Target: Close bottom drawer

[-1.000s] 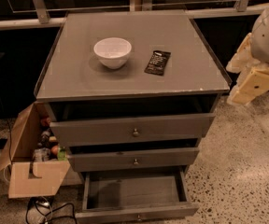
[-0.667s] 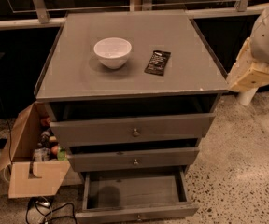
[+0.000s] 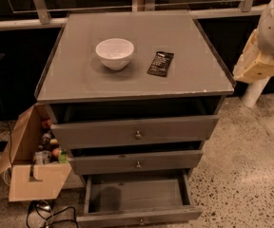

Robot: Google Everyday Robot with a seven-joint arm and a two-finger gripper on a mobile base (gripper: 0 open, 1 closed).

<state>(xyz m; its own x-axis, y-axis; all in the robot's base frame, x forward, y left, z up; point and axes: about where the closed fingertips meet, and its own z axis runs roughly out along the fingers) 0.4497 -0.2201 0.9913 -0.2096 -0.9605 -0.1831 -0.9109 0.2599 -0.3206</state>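
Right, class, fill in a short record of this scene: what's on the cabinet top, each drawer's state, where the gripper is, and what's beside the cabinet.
cabinet top: white bowl; dark flat packet to its right, apart
top drawer: slightly out
middle drawer: slightly out
bottom drawer: pulled far out, nothing seen inside
gripper: upper right, off the cabinet's right edge, touching no drawer
floor at left: open cardboard box holding small items
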